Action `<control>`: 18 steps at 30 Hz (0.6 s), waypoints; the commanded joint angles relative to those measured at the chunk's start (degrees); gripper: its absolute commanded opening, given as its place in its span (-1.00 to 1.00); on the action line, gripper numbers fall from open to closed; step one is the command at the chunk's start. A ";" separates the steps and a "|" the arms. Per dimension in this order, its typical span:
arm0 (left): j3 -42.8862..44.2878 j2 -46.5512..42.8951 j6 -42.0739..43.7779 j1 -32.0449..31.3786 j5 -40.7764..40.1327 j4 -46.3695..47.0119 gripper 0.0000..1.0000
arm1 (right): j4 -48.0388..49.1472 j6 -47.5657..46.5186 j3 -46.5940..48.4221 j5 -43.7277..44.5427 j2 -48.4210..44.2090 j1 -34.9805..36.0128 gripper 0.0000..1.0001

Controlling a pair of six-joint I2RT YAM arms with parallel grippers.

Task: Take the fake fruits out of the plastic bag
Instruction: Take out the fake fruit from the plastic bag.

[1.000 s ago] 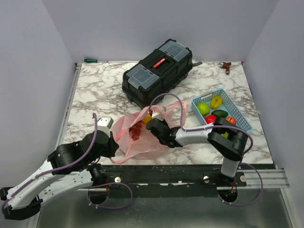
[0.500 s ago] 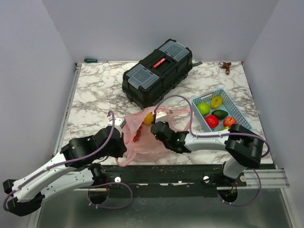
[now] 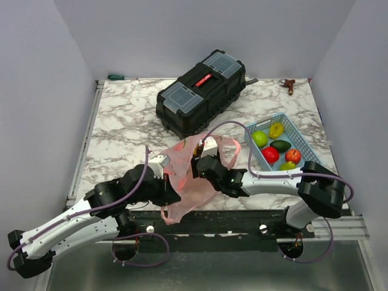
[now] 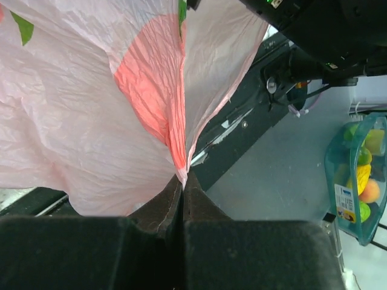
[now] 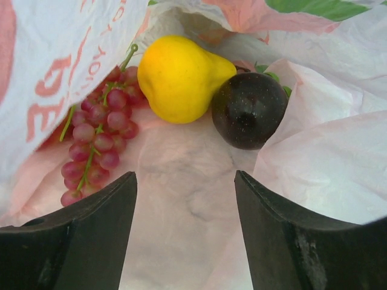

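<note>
Left gripper (image 4: 182, 179) is clenched on a fold of the bag (image 4: 91, 121), its fingers pressed flat together with the pink film squeezed between them. I hold that fold up near the front edge of the desk (image 3: 121, 121) so that the film hangs taut and the mouth gapes toward my other arm. My right gripper (image 5: 184, 176) sits in that mouth, released, with its jaws spread and nothing between them. It looks down the sloping floor of the bag at the fruits inside: a yellow pear (image 5: 178, 75), a dark plum (image 5: 248, 109) touching it on the right, and grapes (image 5: 91, 139) lying along its left side. Other fruits lie in the basket (image 3: 302, 138) on the right of the desk, well apart from the bag, so I judge the job partly done with these three to go. The pear lies closest to the line between my jaws, so it looks the natural one to close on. From above the film hides my right fingertips, so I cannot tell how deep they reach. I would watch the loose film beside the plum, since it could fold into the grip along with a fruit.
</note>
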 commanded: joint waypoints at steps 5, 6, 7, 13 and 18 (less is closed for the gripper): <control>2.26 1.09 -1.94 -1.04 2.21 2.54 -1.00 | 9.97 -5.61 0.97 1.54 5.59 0.31 0.40; 2.79 0.69 -1.95 -1.04 1.09 0.92 -1.00 | 11.29 -7.13 1.25 -2.37 6.12 0.28 0.41; 3.35 0.38 -1.80 -1.04 0.10 -0.44 -1.00 | 12.42 -8.54 1.57 -5.84 6.74 0.29 0.43; 4.16 -0.95 -1.20 -1.04 -2.49 -7.83 -1.00 | 25.74 1.51 -2.65 -17.37 8.49 0.37 0.53; 1.74 -2.43 -2.05 -1.04 -1.37 -5.62 -1.00 | 32.02 8.44 -2.03 -16.59 14.10 0.98 0.55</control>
